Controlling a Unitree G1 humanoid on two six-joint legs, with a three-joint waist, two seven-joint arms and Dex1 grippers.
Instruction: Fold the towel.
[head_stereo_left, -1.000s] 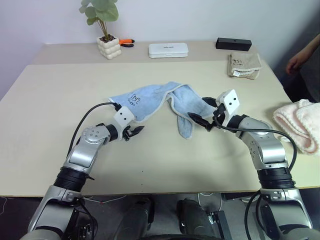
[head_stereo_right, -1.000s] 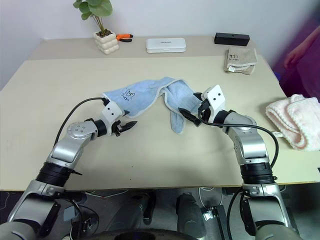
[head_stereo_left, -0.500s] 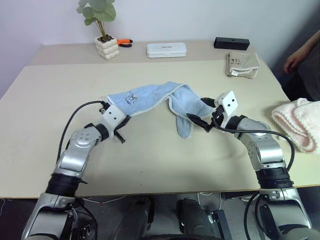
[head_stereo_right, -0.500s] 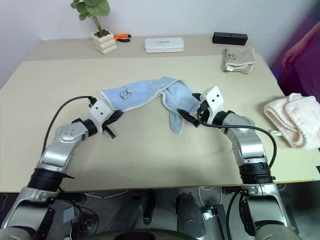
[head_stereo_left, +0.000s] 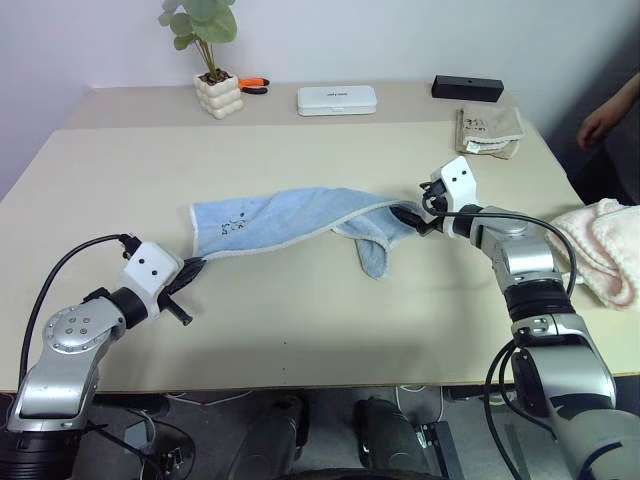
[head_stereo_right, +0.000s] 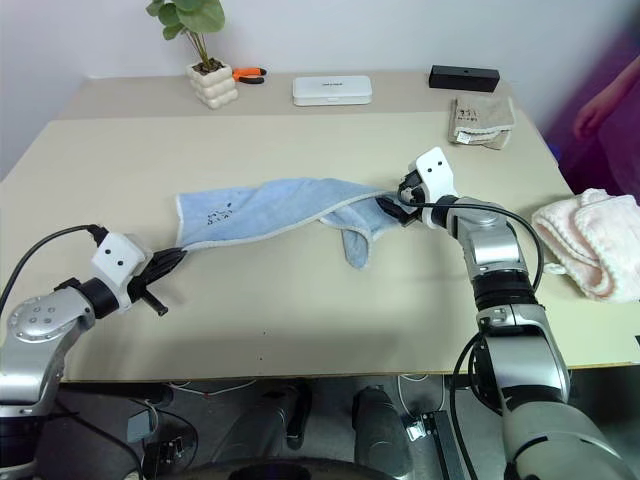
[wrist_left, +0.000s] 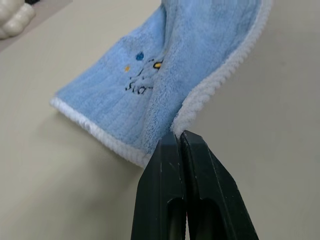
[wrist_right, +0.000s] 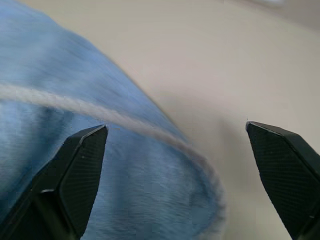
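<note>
One beige table (head_stereo_left: 300, 330) bears the towel (head_stereo_left: 290, 215); left gripper (head_stereo_left: 188, 268) pinches it; right gripper (head_stereo_left: 412, 215) gapes.

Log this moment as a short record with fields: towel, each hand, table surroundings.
towel: light blue towel, stretched across the table, one end bunched and folded under near the right hand
left hand: left hand shut on the towel's whitish corner trim
right hand: right hand open, jaws wide, at the towel's bunched end
surroundings: beige folded cloth, pink fluffy towel, potted plant, white case, black box
</note>
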